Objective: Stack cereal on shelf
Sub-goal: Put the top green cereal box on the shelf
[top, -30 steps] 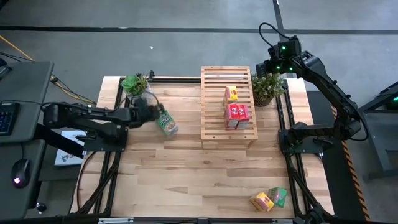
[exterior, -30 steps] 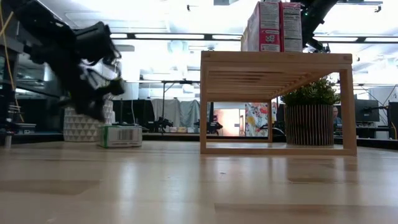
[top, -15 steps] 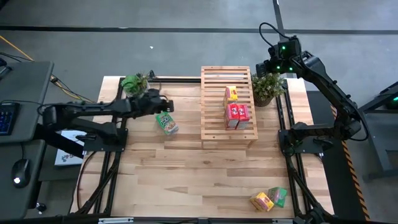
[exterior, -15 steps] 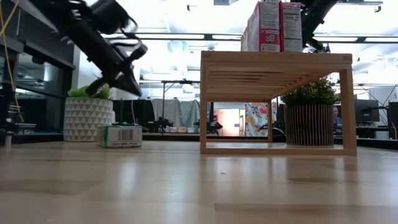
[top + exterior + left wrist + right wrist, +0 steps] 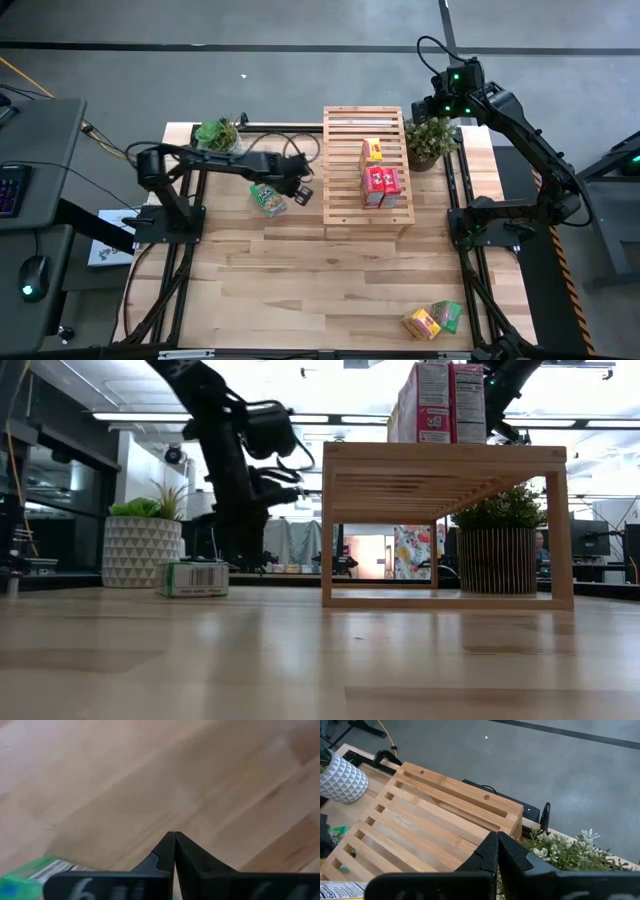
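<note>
We are looking down on a pale wooden worktop (image 5: 300, 290) with two dark robot arms, one at each side. Near the far middle is standing the light natural-wood slatted rack (image 5: 345, 175) that serves as the shelf. On its top are sitting three small cardboard cereal boxes: a yellow one (image 5: 372, 150) and, touching each other just in front of it, two red ones (image 5: 381, 186).

Three boxes are waiting off the shelf. A green cereal box (image 5: 267, 198) is lying flat on the worktop just to the left of the rack. A second yellow box (image 5: 421, 323) and a second green box (image 5: 448, 315) are lying together near the front right corner, well apart from the rack.

The left gripper (image 5: 301, 189) is reaching across between the lying green box and the rack, clenched tight with nothing in it. The right gripper (image 5: 495, 851) is waiting raised behind the rack's far right corner, above a small leafy potted plant (image 5: 431, 140), also clenched and carrying nothing. Another potted plant in a white patterned pot (image 5: 138, 545) is standing at the far left.

We are judging the task about half done: three boxes placed, three remaining, with the nearby green box the likeliest next pick
</note>
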You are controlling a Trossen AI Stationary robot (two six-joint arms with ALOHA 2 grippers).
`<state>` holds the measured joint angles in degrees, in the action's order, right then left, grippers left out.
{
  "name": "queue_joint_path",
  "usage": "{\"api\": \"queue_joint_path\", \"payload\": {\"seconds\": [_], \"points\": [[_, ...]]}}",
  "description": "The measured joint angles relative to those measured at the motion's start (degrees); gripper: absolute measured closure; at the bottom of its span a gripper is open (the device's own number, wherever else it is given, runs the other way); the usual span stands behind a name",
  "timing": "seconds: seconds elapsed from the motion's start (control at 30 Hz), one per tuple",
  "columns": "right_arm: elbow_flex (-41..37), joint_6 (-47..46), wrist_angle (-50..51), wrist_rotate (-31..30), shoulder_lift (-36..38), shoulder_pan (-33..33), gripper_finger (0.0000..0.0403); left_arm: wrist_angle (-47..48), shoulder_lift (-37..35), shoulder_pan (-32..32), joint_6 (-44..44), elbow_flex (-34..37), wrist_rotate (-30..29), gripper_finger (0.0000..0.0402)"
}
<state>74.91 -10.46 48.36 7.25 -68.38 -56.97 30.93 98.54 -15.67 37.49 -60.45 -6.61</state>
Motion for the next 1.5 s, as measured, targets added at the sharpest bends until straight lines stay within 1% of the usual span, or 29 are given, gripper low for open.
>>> {"api": "queue_joint_path", "payload": {"seconds": [0.17,0.37,0.47,0.67,0.73,0.8,0.9,0.97,1.0,1.03,1.1,1.17,1.2,1.27,1.37,1.43,1.5], "points": [[0.0,0.18,0.04,0.0,0.0,0.0,0.0403,7.01,3.11,2.44,-4.83,-3.23,0.29,0.0401],[0.0,0.43,0.03,0.0,0.0,0.0,0.0403,19.1,2.8,5.73,-8.14,-3.07,-1.23,0.0401],[0.0,0.76,0.03,0.0,0.0,0.0,0.0403,21.55,2.55,7.26,-8.78,-2.39,0.88,0.0401],[0.0,1.53,0.04,-0.02,0.0,-0.02,0.0403,25.78,-2.48,11.6,-9.18,-0.92,3.75,0.0401],[0.0,1.92,0.04,-0.01,0.0,0.0,0.0403,26.46,-5.74,13.22,-7.74,0.01,4.25,0.0401],[0.0,1.97,0.04,-0.04,0.0,0.0,0.0403,25.99,-10.13,15.01,-4.4,1.74,3.65,0.0401],[0.0,2.32,0.04,-0.05,0.0,-0.02,0.0403,21.37,-18.66,17.86,5.03,7.06,-0.52,0.0401],[0.0,2.98,0.04,-0.06,-0.02,-0.01,0.0403,15.87,-24.59,20.15,13.81,12.03,-4.27,0.0402],[0.0,3.02,0.04,-0.06,0.0,0.0,0.0403,12.77,-27.38,21.58,19.02,14.73,-7.2,0.0401],[0.0,3.01,0.04,-0.07,0.0,-0.01,0.0403,9.7,-29.96,23.34,24.71,17.38,-11.13,0.0401],[0.0,3.02,0.04,-0.06,0.0,0.0,0.0403,2.87,-33.83,27.89,36.47,22.43,-20.78,0.0402],[0.0,3.02,0.04,-0.05,0.0,-0.02,0.0403,-0.61,-35.65,32.76,45.65,25.97,-30.34,0.0401],[0.0,3.02,0.04,-0.07,0.0,-0.02,0.0403,-1.11,-35.54,34.9,48.87,26.73,-34.04,0.0402],[0.0,3.0,0.04,-0.04,0.0,-0.02,0.0403,0.26,-34.04,38.11,52.88,26.99,-38.49,0.0401],[0.0,2.98,0.04,-0.02,0.0,-0.01,0.0403,2.42,-28.76,41.09,55.6,24.85,-40.02,0.0401],[0.0,2.78,0.04,-0.04,0.0,-0.02,0.0403,5.73,-24.02,42.43,57.25,21.41,-41.53,0.0402],[0.0,2.75,0.07,0.0,-0.01,-0.01,0.0403,13.03,-19.18,43.48,60.3,16.81,-42.34,0.0402]]}}
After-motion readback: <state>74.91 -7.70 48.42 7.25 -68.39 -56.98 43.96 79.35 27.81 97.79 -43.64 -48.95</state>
